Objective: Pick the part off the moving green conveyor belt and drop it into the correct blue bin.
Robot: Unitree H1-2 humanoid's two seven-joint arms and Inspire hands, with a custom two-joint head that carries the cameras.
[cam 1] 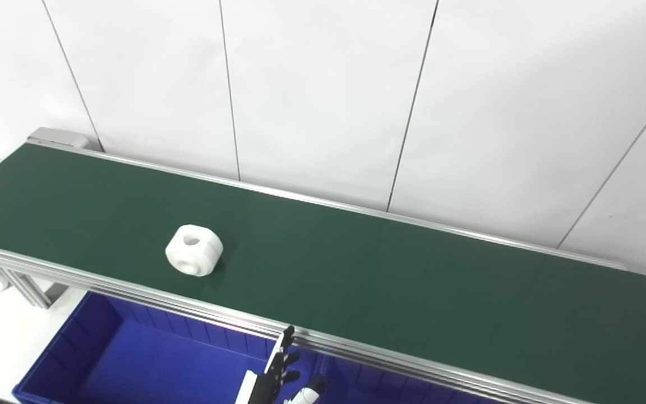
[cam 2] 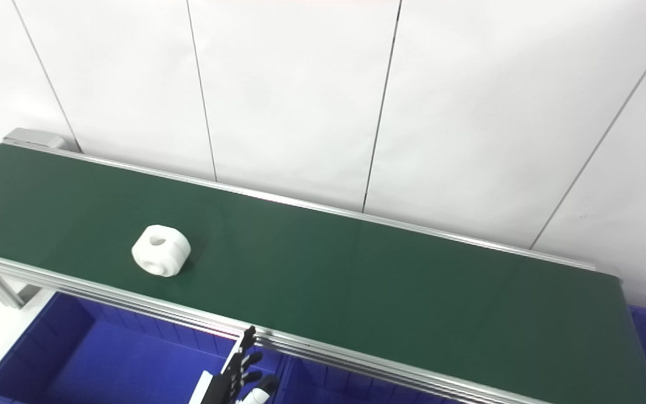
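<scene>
The conveyor belt (cam 1: pixel 356 269) looks like a smooth, matt dark-green rubbery sheet with only a faint sheen across the middle of the frame. Its side rails (cam 1: pixel 149 294) are brushed silver metal, ribbed lengthwise and softly reflective. The part (cam 1: pixel 194 250) at left of centre looks like white plastic, smooth and matt (its edges are slightly rounded, with no glare). The blue bin (cam 1: pixel 87 359) at lower left is glossy moulded plastic with ribbed walls. The left hand (cam 1: pixel 278 373) at the bottom edge has black fingers with a dull plastic look and a white casing. The wall panels (cam 1: pixel 323 95) behind are flat, matt white with thin dark seams.
</scene>
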